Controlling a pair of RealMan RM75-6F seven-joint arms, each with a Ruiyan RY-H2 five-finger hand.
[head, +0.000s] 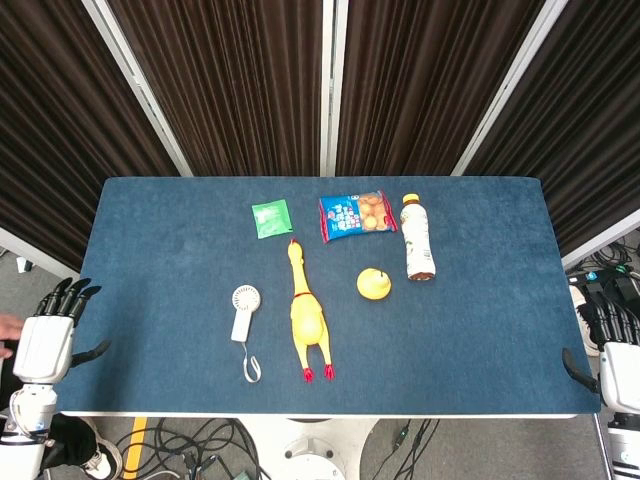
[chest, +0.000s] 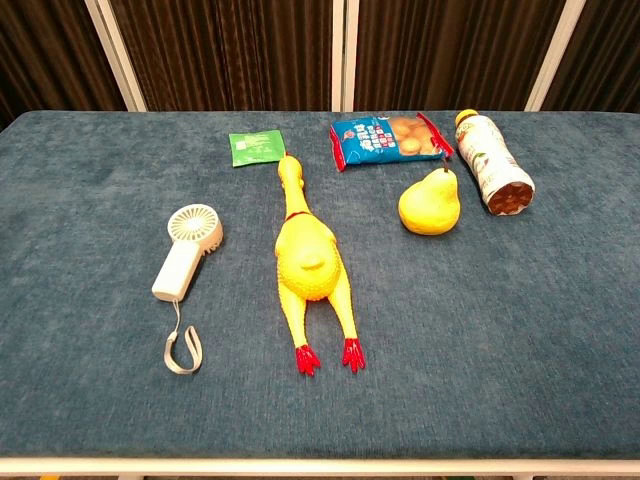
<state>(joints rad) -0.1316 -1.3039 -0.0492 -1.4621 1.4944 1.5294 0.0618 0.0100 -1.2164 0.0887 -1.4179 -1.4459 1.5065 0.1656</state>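
Both arms sit parked off the table ends, I think so that nothing blocks the cameras' view of the layout. My left hand (head: 45, 340) shows at the lower left of the head view, beyond the table (head: 150, 300) edge, fingers spread apart and pointing up, holding nothing. My right hand (head: 610, 340) shows at the lower right, also off the edge; its dark fingers appear apart and empty, though part of it is cut by the frame. Neither hand shows in the chest view.

Six items lie on the blue cloth, some close together, which I judge leaves little room for a hand to come down between those.

- Handheld fan (chest: 187, 250), white, left of centre, head toward the far side, wrist strap trailing toward the near edge. It is the item nearest my left hand.
- Rubber chicken (chest: 310, 262), centre, lying lengthwise on its back, red feet toward me.
- Green packet (chest: 257, 148), flat, upper centre, just beyond the chicken's head.
- Snack bag (chest: 388, 140), blue, flat, upper centre right.
- Yellow pear (chest: 431, 205), standing upright below the snack bag.
- Drink bottle (chest: 492, 172), lying down, yellow cap away from me, upper right; it is the item nearest my right hand.
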